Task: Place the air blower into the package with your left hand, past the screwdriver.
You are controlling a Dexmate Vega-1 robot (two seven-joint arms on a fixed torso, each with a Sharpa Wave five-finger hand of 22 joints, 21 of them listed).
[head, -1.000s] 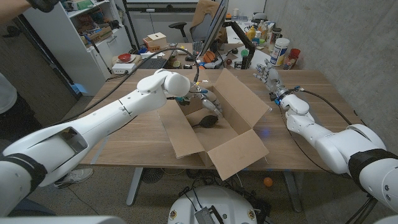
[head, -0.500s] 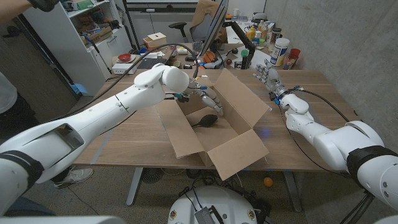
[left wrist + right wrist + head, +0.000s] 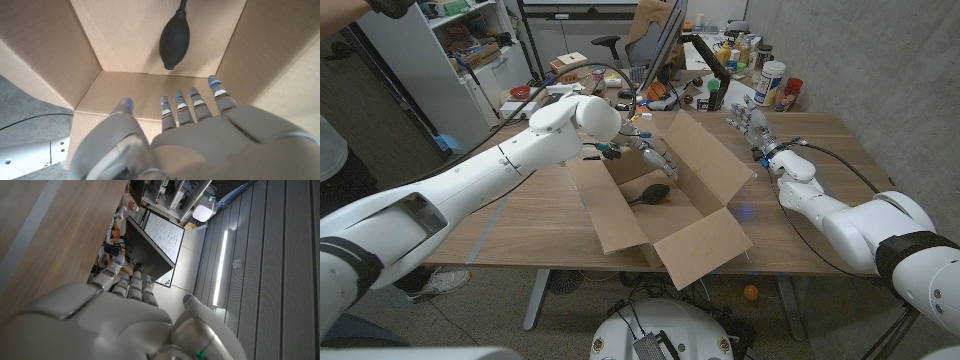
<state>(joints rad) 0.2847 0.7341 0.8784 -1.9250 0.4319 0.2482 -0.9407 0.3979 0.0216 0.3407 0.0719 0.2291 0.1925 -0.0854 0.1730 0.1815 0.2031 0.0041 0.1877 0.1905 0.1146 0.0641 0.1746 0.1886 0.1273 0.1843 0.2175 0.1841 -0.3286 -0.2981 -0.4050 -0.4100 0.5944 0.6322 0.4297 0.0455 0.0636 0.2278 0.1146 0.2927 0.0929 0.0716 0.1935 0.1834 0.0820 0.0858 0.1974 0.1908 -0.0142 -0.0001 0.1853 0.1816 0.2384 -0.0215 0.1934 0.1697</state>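
The air blower (image 3: 174, 41) lies on the floor of the open cardboard package (image 3: 700, 165), apart from the left hand (image 3: 195, 135), which hovers above it empty, fingers (image 3: 218, 95) spread

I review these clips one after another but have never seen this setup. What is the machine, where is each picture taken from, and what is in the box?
This is a stationary two-armed robot with white arms, each ending in a five-finger hand. One picture comes from a camera on its head, looking down at a wooden table. The other two come from cameras on its wrists, looking along the back of each hand.

An open cardboard box stands on the table. A black rubber air blower lies on its floor, held by nothing. The left hand hovers above the box's far side, fingers apart and empty; the left wrist view looks past the left hand into the box at the blower. The right hand is at the table's far right, holding nothing. No screwdriver can be made out.
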